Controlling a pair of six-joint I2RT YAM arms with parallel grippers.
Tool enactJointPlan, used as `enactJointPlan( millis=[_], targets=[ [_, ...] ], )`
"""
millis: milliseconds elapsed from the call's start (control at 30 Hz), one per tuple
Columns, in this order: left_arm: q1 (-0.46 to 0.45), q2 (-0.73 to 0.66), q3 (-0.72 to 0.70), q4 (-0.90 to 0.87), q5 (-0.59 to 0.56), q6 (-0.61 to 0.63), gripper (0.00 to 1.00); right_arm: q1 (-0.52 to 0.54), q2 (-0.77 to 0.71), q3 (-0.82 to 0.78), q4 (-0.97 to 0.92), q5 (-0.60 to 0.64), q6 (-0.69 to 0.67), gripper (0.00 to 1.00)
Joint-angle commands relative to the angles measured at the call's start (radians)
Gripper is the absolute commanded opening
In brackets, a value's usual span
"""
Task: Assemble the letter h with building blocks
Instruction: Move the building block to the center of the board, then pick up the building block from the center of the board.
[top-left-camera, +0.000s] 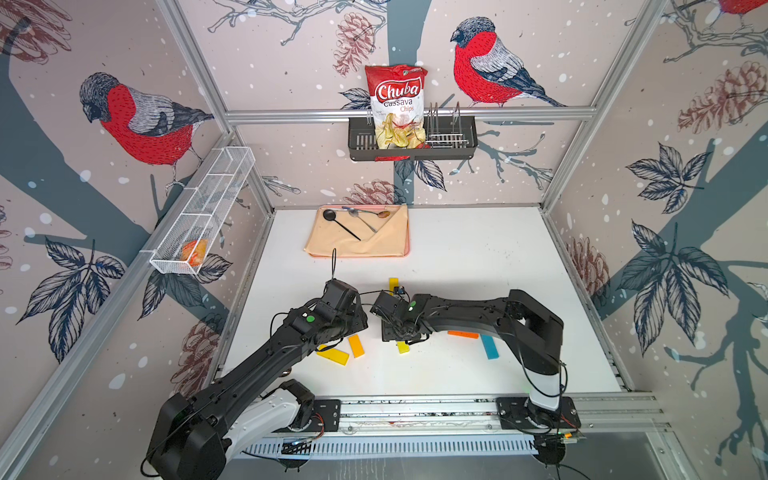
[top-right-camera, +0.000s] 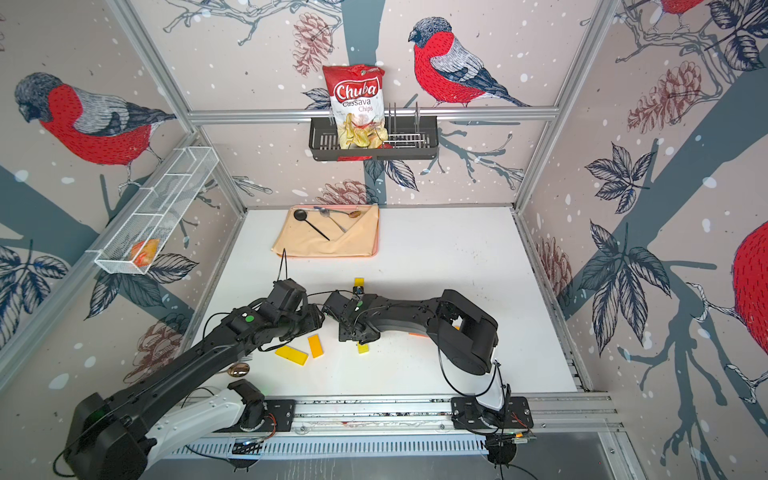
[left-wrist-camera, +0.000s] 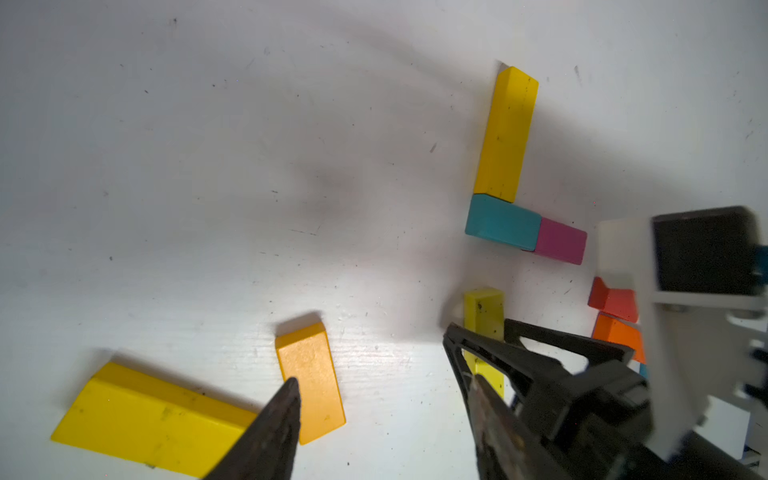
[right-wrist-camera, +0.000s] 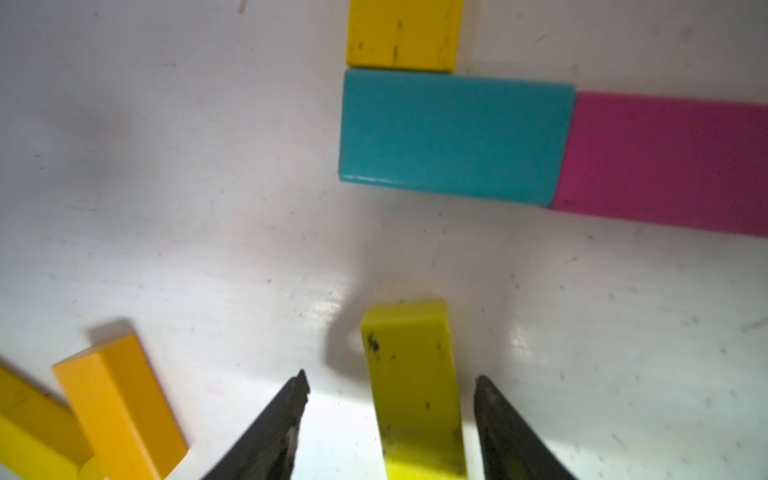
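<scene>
A robot test booth in a lab, dressed as a kitchen corner: an aluminium frame (top-left-camera: 409, 113) holds bird wallpaper (top-left-camera: 141, 120) (bullfinches, pine cones), two robot arms (top-left-camera: 465, 312) are mounted on a rail (top-left-camera: 415, 406) at a white table (top-left-camera: 478, 249), and a chip bag (top-left-camera: 397, 95) stands in a wall rack (top-left-camera: 449, 153).

Table (top-left-camera: 457, 257): tray (top-left-camera: 409, 245) at the far edge, left of centre; building blocks (top-left-camera: 356, 345) mid-table, nearer.
Tray: cloth (top-left-camera: 357, 245) on it, spoons (top-left-camera: 344, 227) on the cloth.
Wall rack (top-left-camera: 449, 153): behind and above the table; chip bag (top-left-camera: 397, 99) stands in its left half.
Long block (left-wrist-camera: 505, 137): end-on against short block (left-wrist-camera: 500, 222); third block (left-wrist-camera: 559, 241) abuts that one's end.
Narrow block (right-wrist-camera: 411, 386): between the right gripper (right-wrist-camera: 392, 376) fingers, apart from those three.
</scene>
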Motion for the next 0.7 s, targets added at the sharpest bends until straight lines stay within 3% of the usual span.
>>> enactJointPlan(
  millis=[0,167,400,533,667],
  targets=[
    [-0.046,0.017,-0.003,0.013,-0.033,-0.004,0.65,-0.012,-0.096,-0.019,-0.054,0.060,0.044,0.69],
    [-0.201,0.158,0.063,0.050,-0.095,-0.079,0.65,-0.080,-0.322,-0.135,-0.113,0.167,0.063,0.70],
    [-0.387,0.479,0.240,0.071,-0.123,-0.099,0.63,-0.199,-0.595,-0.289,-0.142,0.182,0.046,0.71],
    [-0.432,0.654,0.326,0.027,-0.129,-0.099,0.54,-0.273,-0.703,-0.396,-0.130,0.167,0.028,0.71],
    [-0.454,0.722,0.327,0.019,-0.155,-0.126,0.57,-0.328,-0.788,-0.466,-0.120,0.146,0.003,0.71]
  ],
)
